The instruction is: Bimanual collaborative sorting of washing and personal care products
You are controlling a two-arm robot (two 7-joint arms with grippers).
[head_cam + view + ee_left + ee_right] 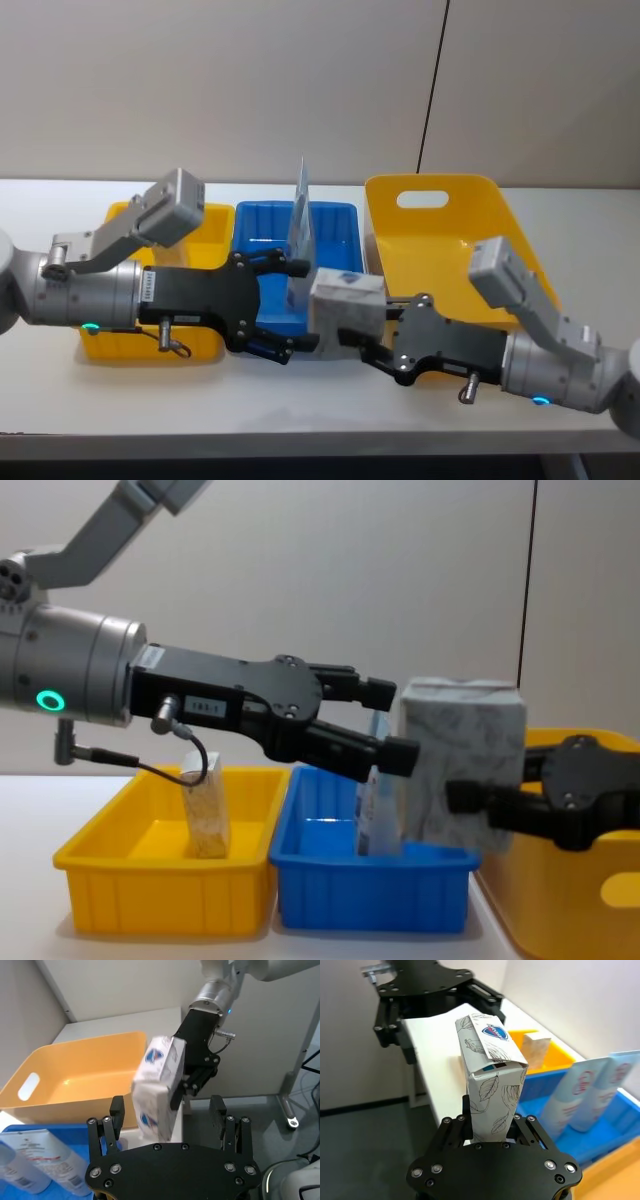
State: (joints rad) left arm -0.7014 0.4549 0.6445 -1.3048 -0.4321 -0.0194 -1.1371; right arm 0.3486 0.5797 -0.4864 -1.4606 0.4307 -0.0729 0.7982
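— Walls?
— One plain wall (200, 80), beige-grey and matte, standing behind the table. A thin dark vertical line (433, 85) runs down it toward the right; cable or seam, cannot tell.
— Furniture?
— One white table (300, 410) with a smooth top and a pale front edge. One metal stand leg (289, 1110) on the ground past the table's end.
— Floor?
— Grey floor (365, 1155), dark and even, with a black skirting strip (360, 1106) where it meets the wall.
— Light?
— Soft and even across wall and tabletop.
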